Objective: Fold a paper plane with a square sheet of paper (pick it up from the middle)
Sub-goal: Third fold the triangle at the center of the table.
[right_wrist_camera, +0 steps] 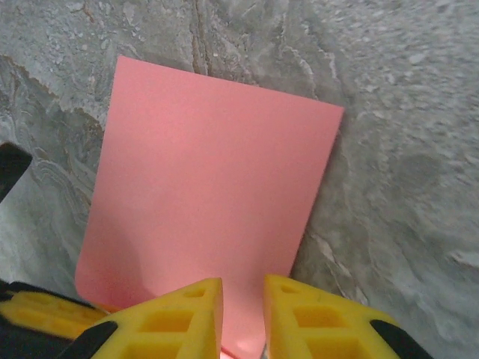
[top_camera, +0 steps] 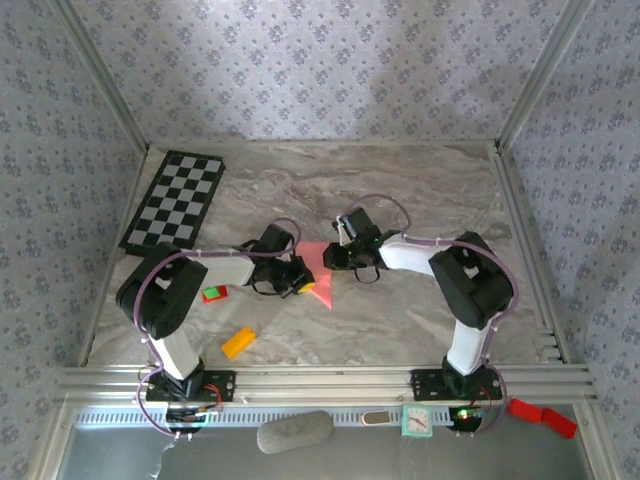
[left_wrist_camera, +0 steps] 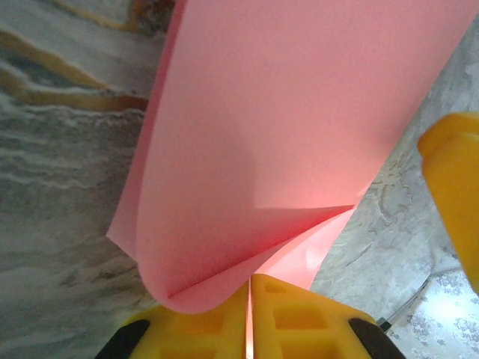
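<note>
The square sheet of paper (top_camera: pixel 320 272) lay near the middle of the marbled worktop (top_camera: pixel 420 190), between the two arms. In the top view its lower corner tapered to a point toward the near edge.

The left end effector (top_camera: pixel 293 280) met the sheet from the left. In the left wrist view, the left end effector (left_wrist_camera: pixel 249 280) had its yellow fingers (left_wrist_camera: pixel 202 325) pressed together on the paper (left_wrist_camera: pixel 284 134), with only a thin pink-lit slit between them. The sheet was doubled over there in a soft, rounded bend, not a sharp crease, and the upper layer rose away from the fingers.

The right end effector (top_camera: pixel 337 258) reached the sheet from the right. In the right wrist view, the right end effector (right_wrist_camera: pixel 243 283) had its fingers (right_wrist_camera: pixel 314 318) narrowly apart, with the near edge of the paper (right_wrist_camera: pixel 209 187) in the gap. The rest of the sheet lay flat on the stone pattern.

A black-and-white checkerboard (top_camera: pixel 175 200) lay at the far left of the worktop. A red-and-green block (top_camera: pixel 214 294) and an orange block (top_camera: pixel 238 342) sat near the left arm, well apart from the sheet. On the front rail stood a small dial-faced device (top_camera: pixel 417 420), its markings too small to read.
</note>
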Available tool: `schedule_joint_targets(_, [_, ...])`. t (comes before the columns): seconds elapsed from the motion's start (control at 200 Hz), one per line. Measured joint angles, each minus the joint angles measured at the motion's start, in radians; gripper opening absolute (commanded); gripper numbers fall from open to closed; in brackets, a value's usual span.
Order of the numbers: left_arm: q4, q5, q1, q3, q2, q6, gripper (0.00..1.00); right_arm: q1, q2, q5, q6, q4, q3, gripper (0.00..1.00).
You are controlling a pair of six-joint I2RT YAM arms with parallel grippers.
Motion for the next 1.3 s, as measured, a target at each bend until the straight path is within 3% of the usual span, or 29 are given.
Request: schedule_joint_targets(1.299, [0.033,0.022,0.0,0.027,0.032,0.029,0.13,-0.01,0.071,-0.02,-0.016,-0.045,0.069,0.2])
